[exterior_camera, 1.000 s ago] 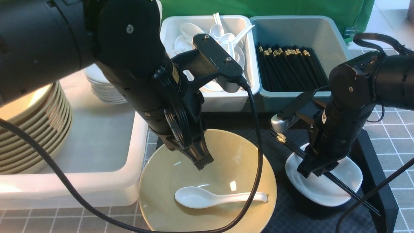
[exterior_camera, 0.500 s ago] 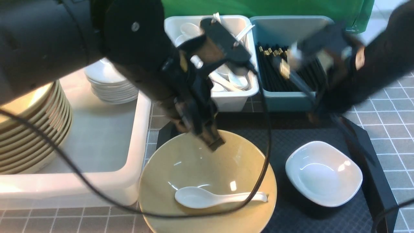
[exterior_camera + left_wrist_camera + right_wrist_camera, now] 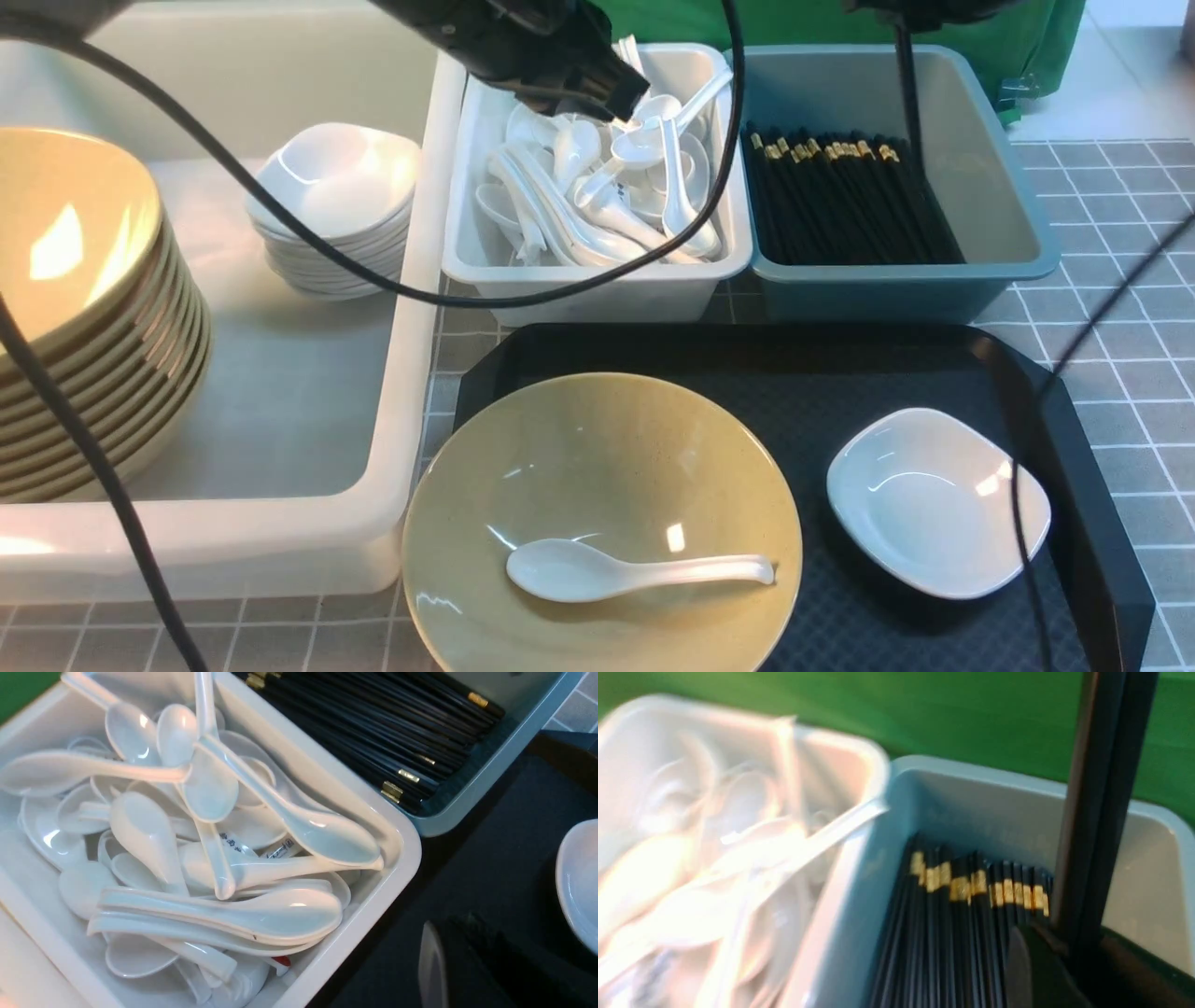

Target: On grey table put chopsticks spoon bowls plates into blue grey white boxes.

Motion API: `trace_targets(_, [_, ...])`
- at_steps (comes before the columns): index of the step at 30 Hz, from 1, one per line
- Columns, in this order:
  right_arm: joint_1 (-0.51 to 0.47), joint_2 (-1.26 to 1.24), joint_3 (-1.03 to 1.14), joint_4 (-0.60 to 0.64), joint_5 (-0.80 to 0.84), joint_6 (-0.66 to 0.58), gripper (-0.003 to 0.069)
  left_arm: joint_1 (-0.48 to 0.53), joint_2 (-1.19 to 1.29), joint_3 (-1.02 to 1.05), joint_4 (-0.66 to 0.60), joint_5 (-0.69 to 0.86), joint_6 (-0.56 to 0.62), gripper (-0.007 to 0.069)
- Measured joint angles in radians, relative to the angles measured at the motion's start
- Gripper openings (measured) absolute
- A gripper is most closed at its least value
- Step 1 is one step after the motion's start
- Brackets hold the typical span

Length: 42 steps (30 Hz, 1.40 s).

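Note:
My right gripper [image 3: 1069, 947] is shut on a pair of black chopsticks [image 3: 1097, 812]. They hang upright over the blue box [image 3: 896, 289], where several chopsticks [image 3: 845, 196] lie. In the front view the right fingertips show at the top edge, with the held chopsticks [image 3: 904, 84] below. My left gripper [image 3: 624, 105] is shut and holds nothing, above the small white box [image 3: 597, 294] full of spoons. On the black tray, a yellow bowl [image 3: 602, 467] holds one white spoon [image 3: 635, 569], and a white plate [image 3: 938, 499] sits to its right.
The large white tub [image 3: 401, 373] at left holds a stack of yellow bowls [image 3: 84, 308] and a stack of white plates [image 3: 336, 205]. The black tray [image 3: 840, 373] lies on the grey table [image 3: 1130, 233]. Arm cables [image 3: 1018, 485] hang across the tray and the tub.
Both arms rose and moved back from the tray. The right one lifted the chopsticks off the white plate to over the blue box. The left left the bowl for the spoon box.

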Motion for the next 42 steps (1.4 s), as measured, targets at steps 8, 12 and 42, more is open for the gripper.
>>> trace_targets(8, [-0.036, 0.22, -0.083, 0.0, 0.083, 0.038, 0.0228, 0.0, 0.003, 0.0, 0.087, 0.067, -0.049, -0.0011])
trace_targets(12, [-0.036, 0.231, -0.101, 0.001, 0.21, 0.018, 0.0349, 0.0, 0.003, 0.0, 0.155, 0.126, -0.12, -0.0011])
trace_targets(42, [0.545, -0.23, 0.41, 0.271, 0.64, -0.824, 0.0454, 0.0, -1.018, 1.005, 0.152, -0.02, -0.329, -0.0011])
